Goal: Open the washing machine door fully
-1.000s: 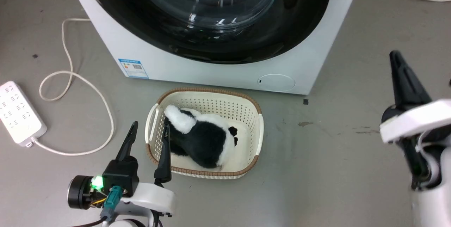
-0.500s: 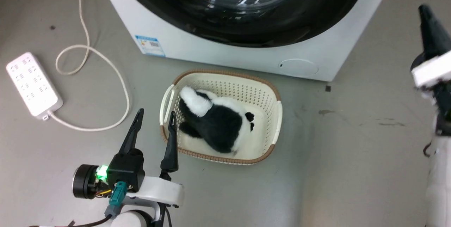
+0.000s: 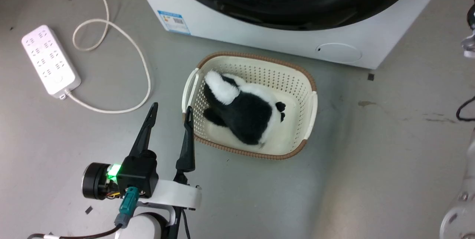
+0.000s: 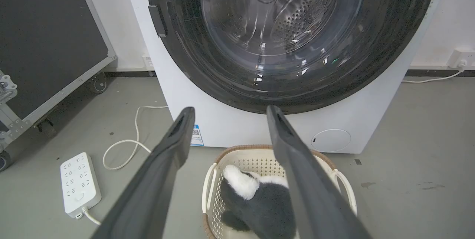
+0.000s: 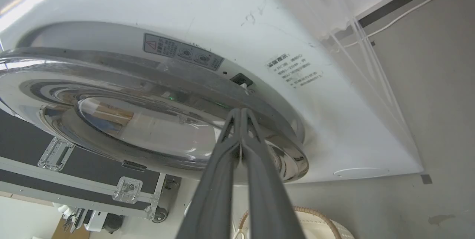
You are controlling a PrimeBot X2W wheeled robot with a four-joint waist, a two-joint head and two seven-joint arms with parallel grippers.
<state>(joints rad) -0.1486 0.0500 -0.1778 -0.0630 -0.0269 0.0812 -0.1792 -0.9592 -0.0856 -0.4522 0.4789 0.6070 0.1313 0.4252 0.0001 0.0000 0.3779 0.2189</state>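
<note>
Fingertips of right hand (image 5: 240, 111) together at washing machine door (image 5: 148, 120) rim

A black-and-white plush toy (image 3: 246, 114) lay inside the cream laundry basket (image 3: 274, 72), with a white power strip (image 3: 50, 60) and its looped cable (image 3: 143, 72) well to the basket's left.

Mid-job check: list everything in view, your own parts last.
Laundry basket: one, cream, brown rim, on floor.
Plush toy: one, black-and-white, in basket.
Washing machine: one, white, behind basket.
Washing machine door: one, black rim, glass centre, machine front.
Filter flap: one, white, machine's lower corner.
Power strip: one, white, on floor, cable looped.
Flight case: one, black, beside machine.
Left end effector: one, dark, open, near basket.
Right end effector: one, dark, shut, at door rim.
</note>
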